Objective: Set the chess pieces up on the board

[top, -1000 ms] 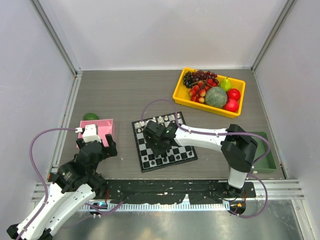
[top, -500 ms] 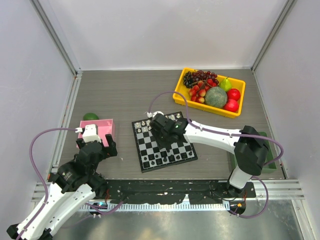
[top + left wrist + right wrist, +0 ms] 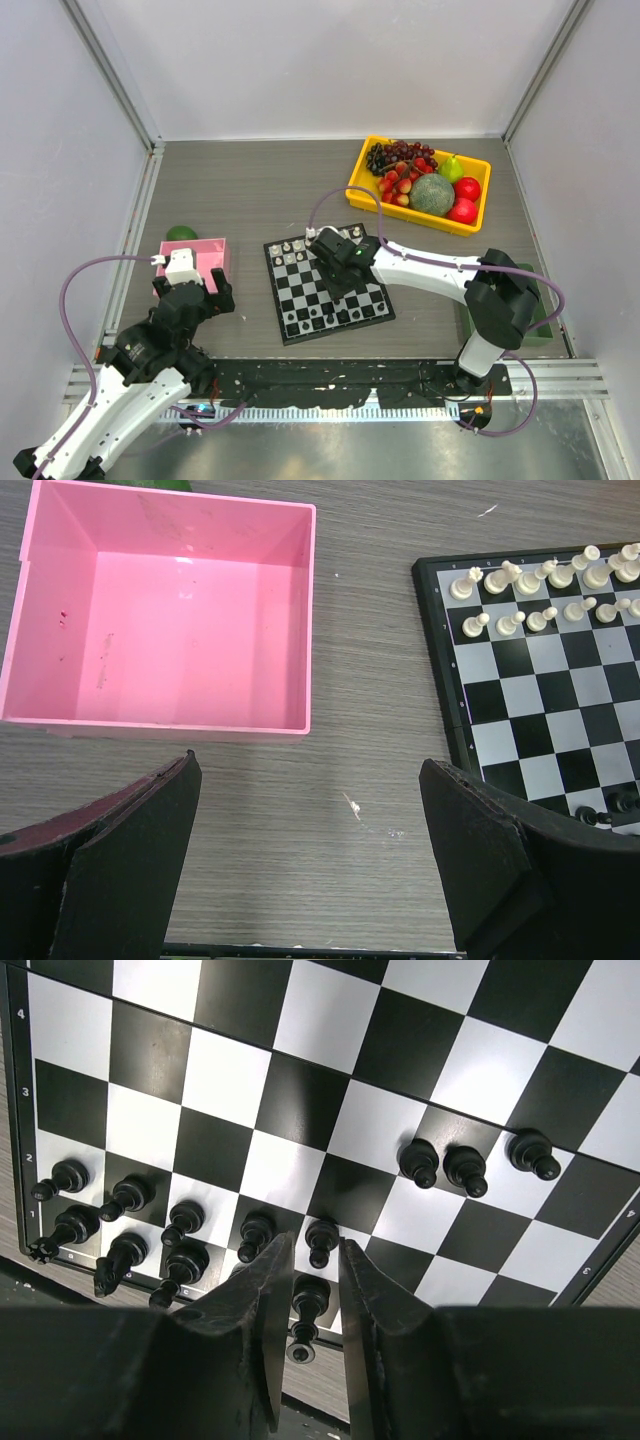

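Note:
The board lies mid-table, with white chess pieces along its far rows and black chess pieces along its near rows. My right gripper hovers over the board's middle, its jaws a narrow gap apart and holding nothing. In the right wrist view, a black piece stands on the edge row below the gap, a pawn just ahead of it, and three more pawns to the right. My left gripper is wide open and empty over bare table between the tray and the board.
An empty pink tray sits left of the board, also in the left wrist view, with a green fruit behind it. A yellow fruit bin stands at the back right. A green bin sits at the right edge.
My right gripper has moved from the board's near rows back toward its middle and far side, leaving the black pieces standing. The left arm has not moved.

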### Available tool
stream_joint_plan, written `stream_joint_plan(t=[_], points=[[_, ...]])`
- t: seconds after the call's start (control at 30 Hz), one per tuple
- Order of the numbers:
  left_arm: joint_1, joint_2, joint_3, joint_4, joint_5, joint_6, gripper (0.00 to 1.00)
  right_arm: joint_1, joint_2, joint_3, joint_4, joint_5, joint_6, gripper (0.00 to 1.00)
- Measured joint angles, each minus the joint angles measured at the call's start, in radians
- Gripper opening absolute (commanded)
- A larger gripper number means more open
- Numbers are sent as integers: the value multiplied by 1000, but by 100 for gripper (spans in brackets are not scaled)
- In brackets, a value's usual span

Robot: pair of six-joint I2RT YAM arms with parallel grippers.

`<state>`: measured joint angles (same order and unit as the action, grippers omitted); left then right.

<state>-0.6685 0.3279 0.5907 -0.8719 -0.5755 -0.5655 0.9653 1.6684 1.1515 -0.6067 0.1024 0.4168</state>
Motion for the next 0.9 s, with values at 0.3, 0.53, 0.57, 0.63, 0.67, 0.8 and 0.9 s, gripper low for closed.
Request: stream_joint_plan(t=[0.3, 0.53, 0.57, 0.63, 0.67, 0.8, 0.9], points=[[0, 0, -1, 0, 0, 0, 99, -6, 1, -15, 8, -10, 0, 28], [0, 0, -1, 0, 0, 0, 99, -10, 16, -26, 19, -22, 0, 23], [0, 0, -1, 0, 0, 0, 99, -10, 18, -27, 23, -23, 0, 22], [0, 0, -1, 0, 0, 0, 99, -11, 21, -29, 28, -24, 1, 20], [0, 0, -1, 0, 0, 0, 99, -11, 22, -31, 31, -25, 1, 19], [0, 0, -1, 0, 0, 0, 99, -12, 23, -36, 34, -26, 1, 19], [0, 0, -1, 0, 0, 0, 99, -12, 23, -40, 37, -26, 1, 20]])
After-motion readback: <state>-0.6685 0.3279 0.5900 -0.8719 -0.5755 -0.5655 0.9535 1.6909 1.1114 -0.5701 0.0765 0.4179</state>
